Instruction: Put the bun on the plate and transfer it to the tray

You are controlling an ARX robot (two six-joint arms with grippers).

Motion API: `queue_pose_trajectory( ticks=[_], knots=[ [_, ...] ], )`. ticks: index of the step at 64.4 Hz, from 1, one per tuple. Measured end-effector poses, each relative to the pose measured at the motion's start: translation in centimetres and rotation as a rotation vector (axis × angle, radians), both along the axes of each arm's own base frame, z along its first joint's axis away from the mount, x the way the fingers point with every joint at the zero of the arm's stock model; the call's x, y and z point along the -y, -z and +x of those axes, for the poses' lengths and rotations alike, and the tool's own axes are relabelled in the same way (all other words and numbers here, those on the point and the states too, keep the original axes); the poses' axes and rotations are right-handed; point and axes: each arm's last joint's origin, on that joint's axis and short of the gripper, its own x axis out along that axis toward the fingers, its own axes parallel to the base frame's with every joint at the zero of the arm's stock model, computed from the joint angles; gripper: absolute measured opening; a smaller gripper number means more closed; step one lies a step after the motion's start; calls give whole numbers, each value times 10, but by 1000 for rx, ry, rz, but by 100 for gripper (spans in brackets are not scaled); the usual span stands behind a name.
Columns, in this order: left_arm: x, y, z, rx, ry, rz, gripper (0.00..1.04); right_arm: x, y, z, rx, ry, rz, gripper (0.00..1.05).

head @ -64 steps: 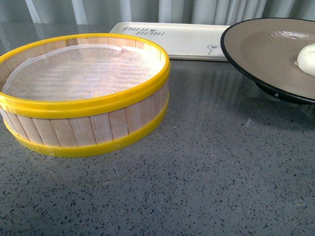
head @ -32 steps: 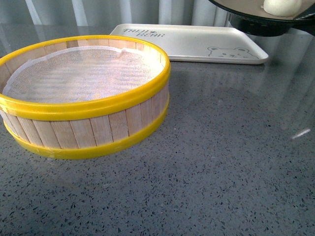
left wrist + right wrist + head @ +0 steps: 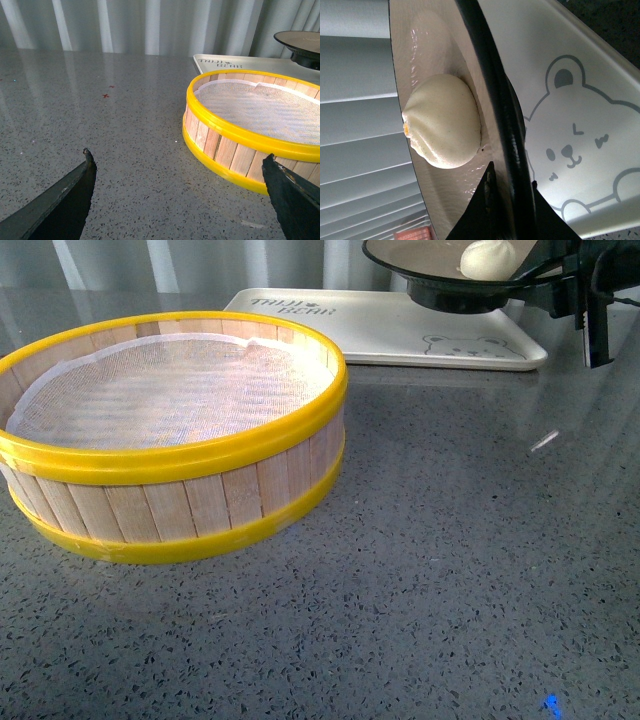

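The cream-white bun (image 3: 487, 258) sits on the black-rimmed brown plate (image 3: 430, 272), which hangs in the air above the right end of the cream tray (image 3: 380, 330) with its bear drawing. My right gripper (image 3: 555, 280) is shut on the plate's right rim. In the right wrist view my right gripper (image 3: 511, 179) clamps the black rim (image 3: 495, 90), with the bun (image 3: 445, 121) on the plate and the tray's bear face (image 3: 575, 135) below. My left gripper (image 3: 177, 167) is open and empty, low over the counter beside the steamer basket.
A yellow-rimmed wooden steamer basket (image 3: 170, 430) with a white cloth liner stands at the left front, also in the left wrist view (image 3: 250, 125). The counter (image 3: 450, 570) is grey speckled stone. Pale curtains hang behind the tray.
My right gripper has carried the plate with the bun up off the counter and leftward, so it now hangs over the tray's right end.
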Motion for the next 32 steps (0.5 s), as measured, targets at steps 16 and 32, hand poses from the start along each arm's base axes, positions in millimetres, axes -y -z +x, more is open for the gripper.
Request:
queue_pose_trajectory(
  ticks=[16, 32],
  knots=[
    [0, 0, 0, 0, 0, 0, 98, -15, 9, 4, -23, -24, -6, 3],
    [0, 0, 0, 0, 0, 0, 98, -21, 12, 7, -29, -27, -11, 3]
  ],
)
